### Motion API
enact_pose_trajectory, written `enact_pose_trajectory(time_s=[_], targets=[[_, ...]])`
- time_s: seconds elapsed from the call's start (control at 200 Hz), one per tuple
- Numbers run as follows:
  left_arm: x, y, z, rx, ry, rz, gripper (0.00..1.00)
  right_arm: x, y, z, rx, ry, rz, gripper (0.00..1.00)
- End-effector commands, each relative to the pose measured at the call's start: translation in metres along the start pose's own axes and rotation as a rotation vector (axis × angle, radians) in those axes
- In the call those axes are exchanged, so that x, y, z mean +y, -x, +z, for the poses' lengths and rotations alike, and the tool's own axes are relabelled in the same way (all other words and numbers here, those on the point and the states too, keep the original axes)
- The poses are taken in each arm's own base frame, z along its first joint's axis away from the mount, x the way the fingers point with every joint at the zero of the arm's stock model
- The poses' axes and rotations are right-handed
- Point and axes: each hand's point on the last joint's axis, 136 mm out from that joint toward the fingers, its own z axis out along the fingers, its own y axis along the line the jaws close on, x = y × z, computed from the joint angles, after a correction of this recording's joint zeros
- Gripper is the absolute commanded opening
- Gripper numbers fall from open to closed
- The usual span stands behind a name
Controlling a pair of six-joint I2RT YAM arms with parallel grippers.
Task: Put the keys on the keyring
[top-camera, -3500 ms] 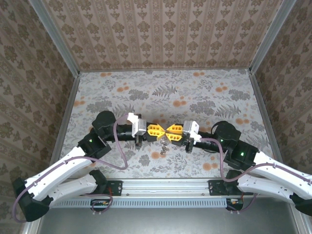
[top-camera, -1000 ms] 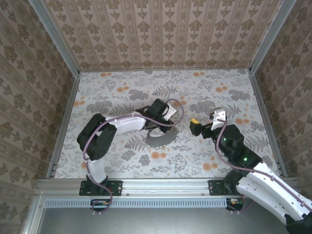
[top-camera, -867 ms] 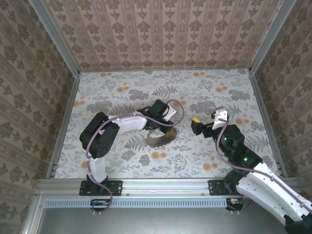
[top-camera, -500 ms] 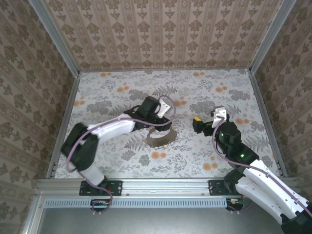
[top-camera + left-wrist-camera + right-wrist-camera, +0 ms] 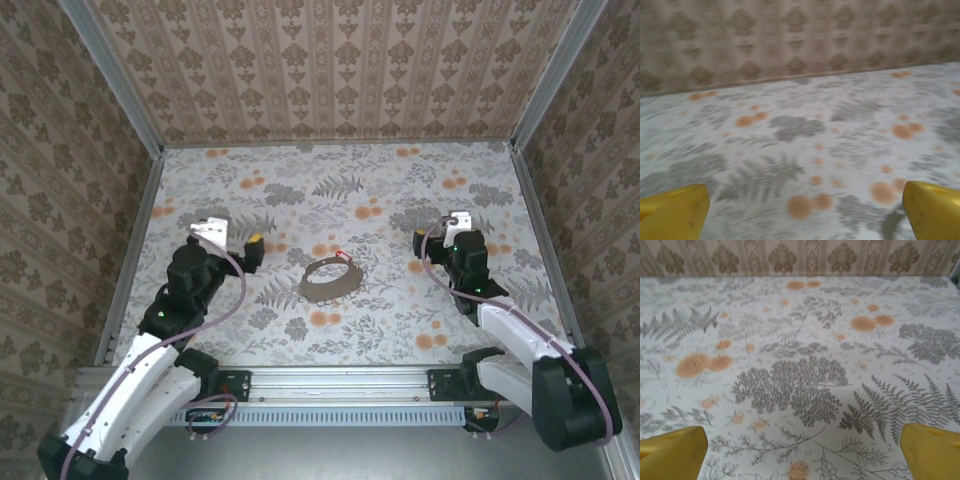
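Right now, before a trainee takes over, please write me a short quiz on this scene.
1. True or false: the left hand grips the keyring.
2. Where does the keyring lie? A: flat on the table, between the two arms. B: on the metal rail. C: against the far wall.
3. Fill in: the small tag at the keyring's far edge is ____.
Key: 1 false (it and the right hand are open); 2 A; 3 red.

Brown keyring [image 5: 318,291] lying flat, red-tagged keys [image 5: 343,257] at far rim
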Motion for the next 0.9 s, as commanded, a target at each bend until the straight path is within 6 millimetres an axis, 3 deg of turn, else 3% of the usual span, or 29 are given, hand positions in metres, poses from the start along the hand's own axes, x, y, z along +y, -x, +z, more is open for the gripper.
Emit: enact_pose_trajectory(time_s=[0.0,0.23,0.37,0.58,0.72,0.895], targets=[[0.051,-0.011,0.006,-0.002,0.239,-0.043,1.00,0.005,0.028,0.008,-0.129,0.017,-0.088,1.00],[0.111,-0.047,0.035,0.111,0.464,-0.034,1.00,-0.012,0.014,0.040,-0.120,-0.040,-0.076,1.00],[0.131,-0.062,0.057,0.121,0.538,0.014,1.00,-0.027,-0.006,0.056,-0.085,-0.075,-0.013,1.00],[0.139,-0.064,0.087,0.000,0.501,0.072,1.00,-0.039,-0.015,0.068,-0.042,-0.100,0.037,1.00],[0.146,-0.095,0.112,0.046,0.458,0.048,1.00,-0.040,-0.015,0.067,-0.043,-0.100,0.041,1.00],[0.143,-0.105,0.124,0.082,0.422,0.054,1.00,-0.040,-0.014,0.067,-0.045,-0.097,0.039,1.00]])
